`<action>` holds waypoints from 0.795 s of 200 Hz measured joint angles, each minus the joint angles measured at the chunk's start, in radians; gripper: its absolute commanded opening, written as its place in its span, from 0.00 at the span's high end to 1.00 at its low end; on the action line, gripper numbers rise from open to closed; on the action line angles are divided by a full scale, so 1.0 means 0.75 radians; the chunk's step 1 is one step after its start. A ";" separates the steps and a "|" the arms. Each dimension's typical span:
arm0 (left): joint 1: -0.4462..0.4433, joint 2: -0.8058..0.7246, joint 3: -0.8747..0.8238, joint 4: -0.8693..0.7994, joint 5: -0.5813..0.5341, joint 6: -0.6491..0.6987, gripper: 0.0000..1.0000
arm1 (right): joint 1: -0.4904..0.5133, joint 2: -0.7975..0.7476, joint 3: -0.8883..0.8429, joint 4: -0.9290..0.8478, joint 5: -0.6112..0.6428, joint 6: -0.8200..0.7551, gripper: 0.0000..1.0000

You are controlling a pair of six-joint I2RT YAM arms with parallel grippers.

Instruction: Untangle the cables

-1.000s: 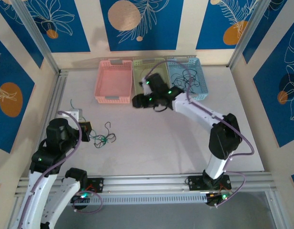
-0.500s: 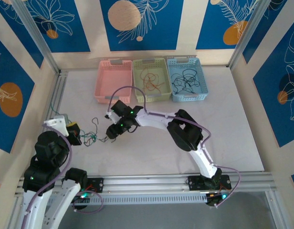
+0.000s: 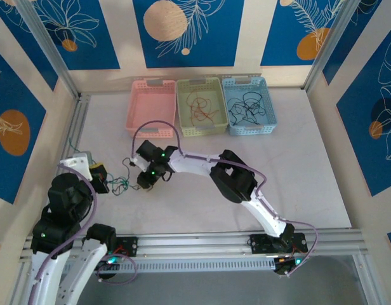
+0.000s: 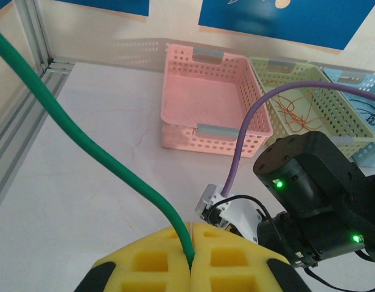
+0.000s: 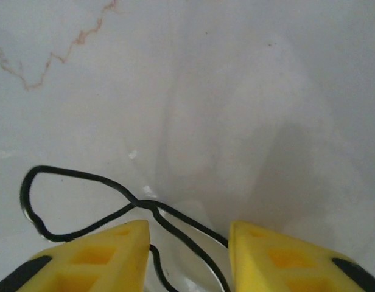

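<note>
A small tangle of green and black cables (image 3: 123, 184) lies on the white table between my two grippers. My left gripper (image 3: 101, 180) sits just left of it, its yellow pads (image 4: 233, 258) pressed together on a green cable (image 4: 84, 131) that runs up and away to the left. In the left wrist view the gripper (image 4: 192, 230) is shut. My right gripper (image 3: 145, 182) is down at the tangle's right side. Its jaws (image 5: 187, 234) stand open over the table, with a black cable (image 5: 84, 207) looping and crossing between the yellow fingers (image 5: 108, 255).
Three baskets stand at the back: pink (image 3: 152, 130), yellow-green (image 3: 200, 130) holding orange-red cables (image 3: 198, 108), and blue (image 3: 249, 129) holding black cables (image 3: 246, 105). The right arm's lilac cable (image 4: 254, 128) arches across the left wrist view. An aluminium rail (image 3: 78, 127) borders the table's left.
My right arm has swung from the baskets down and left to the tangle and now straddles the black cable. My left arm drew back left, keeping the green cable.
</note>
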 measured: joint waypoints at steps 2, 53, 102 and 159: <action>0.000 0.001 0.000 0.001 0.001 0.000 1.00 | 0.003 0.000 -0.001 0.002 0.008 -0.012 0.81; 0.000 0.005 0.000 0.001 0.002 0.000 1.00 | 0.016 -0.095 -0.170 0.093 0.078 0.021 1.00; 0.000 0.006 0.000 0.001 0.002 0.000 1.00 | -0.074 -0.433 -0.525 0.171 0.089 0.141 1.00; 0.000 0.024 0.000 0.001 0.015 0.000 1.00 | -0.615 -0.965 -0.727 0.243 0.081 0.349 1.00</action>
